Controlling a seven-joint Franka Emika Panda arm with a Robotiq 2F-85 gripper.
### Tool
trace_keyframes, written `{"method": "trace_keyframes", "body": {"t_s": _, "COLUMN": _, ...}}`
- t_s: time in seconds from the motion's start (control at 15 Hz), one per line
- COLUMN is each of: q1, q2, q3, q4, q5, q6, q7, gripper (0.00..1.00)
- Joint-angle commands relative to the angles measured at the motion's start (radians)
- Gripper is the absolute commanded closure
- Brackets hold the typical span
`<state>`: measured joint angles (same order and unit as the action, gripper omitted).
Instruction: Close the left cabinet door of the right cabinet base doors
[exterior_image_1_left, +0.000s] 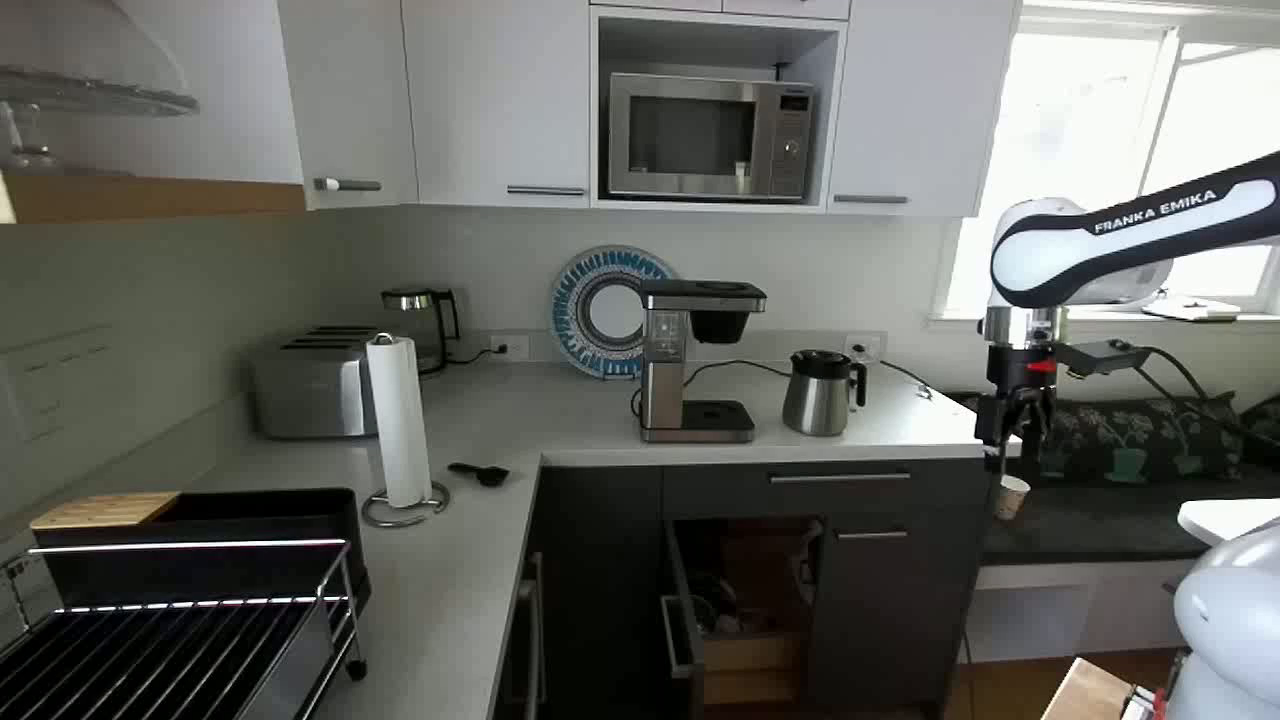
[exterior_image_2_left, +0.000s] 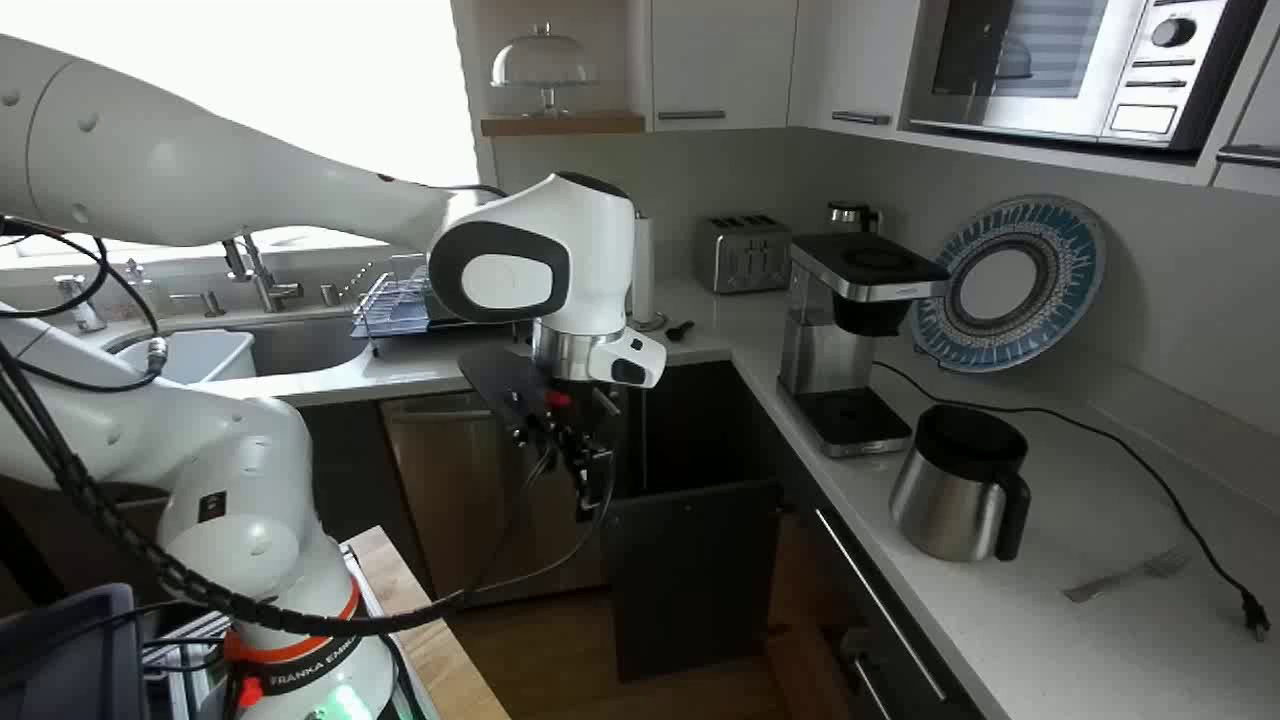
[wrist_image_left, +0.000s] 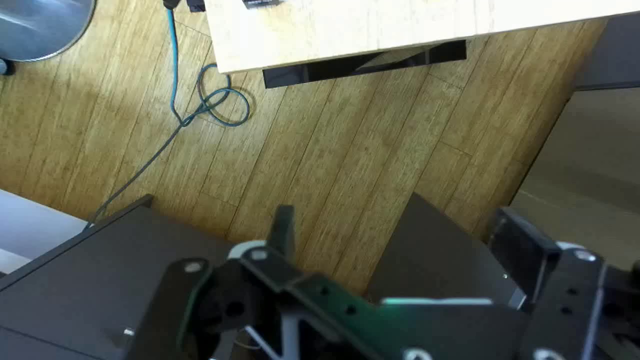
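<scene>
The left cabinet door stands swung open as a dark panel, almost edge-on in an exterior view (exterior_image_1_left: 682, 585) and broadside in an exterior view (exterior_image_2_left: 695, 580). The right cabinet base (exterior_image_1_left: 870, 600) shows light wooden pull-out trays (exterior_image_1_left: 755, 655) through the opening; its paired right door is shut. My gripper (exterior_image_1_left: 1015, 440) hangs pointing down, to the right of the open door there; it also shows in an exterior view (exterior_image_2_left: 590, 490), overlapping the door's upper corner. In the wrist view my gripper (wrist_image_left: 395, 225) has its fingers wide apart and nothing between them; the door (wrist_image_left: 435, 250) lies beyond them.
The white countertop (exterior_image_1_left: 600, 450) overhangs the cabinet, with a coffee maker (exterior_image_1_left: 665, 370) and steel carafe (exterior_image_1_left: 820, 395) on it. A dishwasher (exterior_image_2_left: 460, 470) stands behind the arm in an exterior view. A wooden robot stand (wrist_image_left: 350, 30) and a cable (wrist_image_left: 175, 105) show in the wrist view.
</scene>
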<state>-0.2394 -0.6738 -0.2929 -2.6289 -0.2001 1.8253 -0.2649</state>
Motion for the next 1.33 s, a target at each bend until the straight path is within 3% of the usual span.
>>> {"method": "trace_keyframes", "body": {"t_s": 0.0, "q1": 0.0, "q2": 0.0, "q3": 0.0, "q4": 0.003, "q5": 0.0, "q6": -0.003, "q7": 0.0, "gripper": 0.0}}
{"method": "trace_keyframes", "body": {"t_s": 0.53, "q1": 0.014, "q2": 0.011, "q3": 0.002, "q4": 0.013, "q5": 0.008, "q6": -0.005, "q7": -0.013, "gripper": 0.0}}
{"method": "trace_keyframes", "body": {"t_s": 0.87, "q1": 0.142, "q2": 0.164, "q3": 0.093, "q4": 0.122, "q5": 0.114, "q6": -0.036, "q7": 0.024, "gripper": 0.0}}
{"method": "trace_keyframes", "body": {"t_s": 1.07, "q1": 0.2, "q2": 0.256, "q3": 0.169, "q4": 0.154, "q5": 0.163, "q6": 0.012, "q7": 0.079, "gripper": 0.0}}
{"method": "trace_keyframes", "body": {"t_s": 1.27, "q1": 0.24, "q2": 0.336, "q3": 0.261, "q4": 0.144, "q5": 0.134, "q6": 0.166, "q7": 0.15, "gripper": 0.0}}
